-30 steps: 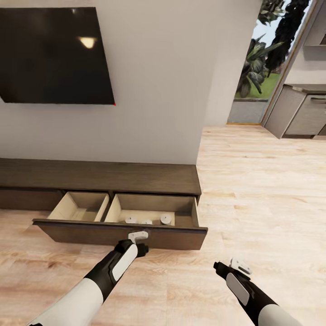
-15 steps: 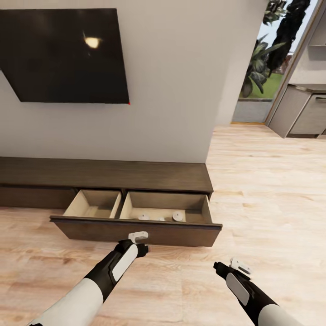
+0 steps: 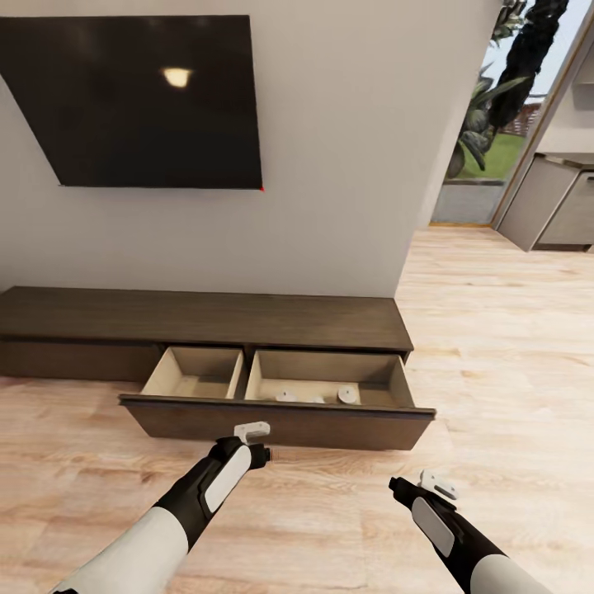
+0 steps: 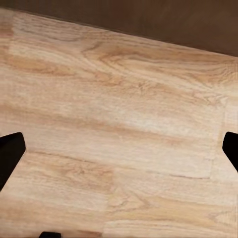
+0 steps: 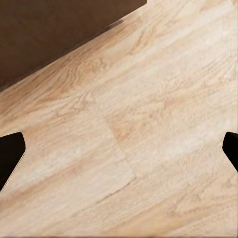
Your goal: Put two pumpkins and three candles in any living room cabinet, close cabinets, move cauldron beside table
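Nearest you, both arms hang low over the plank floor (image 3: 495, 388). Your left gripper (image 3: 252, 441) sits just short of the drawer front; your right gripper (image 3: 429, 487) is near the drawer's right end, just in front of the unit. In both wrist views the dark fingertips (image 4: 11, 153) sit at opposite edges with bare floor between, so both jaws are spread wide and hold nothing.

Beyond them, the cabinet (image 3: 206, 318) has one long drawer front (image 3: 276, 421) pulled out, exposing two tan compartments. The compartment on your left looks bare. The one on your right holds small pale round items (image 3: 348, 394) near its front wall, probably the candles, though they are too small to confirm a count or colour. No pumpkin or cauldron is identifiable.

Farthest back are the wall-mounted TV (image 3: 157, 99) and, past the wall's end, grey kitchen units (image 3: 549, 206).

Risks from here:
- The drawer stands open; the task fails on closure if you leave it so.
- The left gripper is close to the front; a forward drift could knock it or slide it shut unevenly.
- Shutting it before the pumpkins are inside would mean reopening.
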`<state>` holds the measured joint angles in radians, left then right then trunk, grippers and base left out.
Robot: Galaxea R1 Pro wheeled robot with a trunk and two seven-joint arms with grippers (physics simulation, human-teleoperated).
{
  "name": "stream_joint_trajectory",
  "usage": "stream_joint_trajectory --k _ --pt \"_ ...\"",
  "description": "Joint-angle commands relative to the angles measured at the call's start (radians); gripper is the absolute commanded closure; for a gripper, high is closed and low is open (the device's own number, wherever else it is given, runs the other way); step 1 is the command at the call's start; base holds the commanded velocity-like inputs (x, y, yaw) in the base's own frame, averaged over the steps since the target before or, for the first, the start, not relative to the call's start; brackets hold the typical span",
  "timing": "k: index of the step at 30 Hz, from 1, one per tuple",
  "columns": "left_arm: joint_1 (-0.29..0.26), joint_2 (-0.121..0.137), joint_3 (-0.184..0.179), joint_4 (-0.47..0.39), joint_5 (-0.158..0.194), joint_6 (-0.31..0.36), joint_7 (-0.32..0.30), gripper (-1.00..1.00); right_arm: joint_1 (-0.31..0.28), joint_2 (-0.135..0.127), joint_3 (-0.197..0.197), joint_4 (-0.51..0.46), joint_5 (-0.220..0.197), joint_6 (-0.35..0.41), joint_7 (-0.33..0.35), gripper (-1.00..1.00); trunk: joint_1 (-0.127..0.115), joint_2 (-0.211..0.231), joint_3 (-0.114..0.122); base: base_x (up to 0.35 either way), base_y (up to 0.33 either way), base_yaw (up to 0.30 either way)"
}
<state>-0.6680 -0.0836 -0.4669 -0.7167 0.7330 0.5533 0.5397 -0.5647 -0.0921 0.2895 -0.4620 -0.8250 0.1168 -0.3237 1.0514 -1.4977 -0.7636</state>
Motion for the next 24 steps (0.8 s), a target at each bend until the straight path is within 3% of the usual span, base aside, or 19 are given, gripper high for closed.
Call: stream_joint_trajectory --k 1,9,20,24 --pt "-0.001 0.001 -0.005 -0.001 0.01 0.0 0.009 -1.0 0.0 -0.001 0.008 -0.003 -0.005 0.004 -0.009 -1.0 0.0 0.0 -0.001 0.0 0.322 0.0" --pt "-0.001 0.001 -0.011 -0.001 0.004 0.0 0.009 -1.0 0.0 -0.001 0.008 -0.003 -0.005 0.004 -0.009 -1.0 0.0 0.0 -0.001 0.029 0.28 0.0" --pt "-0.001 -0.003 -0.019 -0.003 0.002 -0.007 0.012 -1.0 0.0 -0.001 0.007 -0.003 -0.005 0.004 -0.009 -1.0 0.0 0.0 -0.001 0.004 0.017 0.0" --pt "-0.001 -0.003 -0.036 -0.002 0.001 -0.011 0.015 -1.0 0.0 -0.001 0.007 -0.003 -0.005 0.002 -0.009 -1.0 0.015 -0.028 -0.013 0.0 0.0 0.0"
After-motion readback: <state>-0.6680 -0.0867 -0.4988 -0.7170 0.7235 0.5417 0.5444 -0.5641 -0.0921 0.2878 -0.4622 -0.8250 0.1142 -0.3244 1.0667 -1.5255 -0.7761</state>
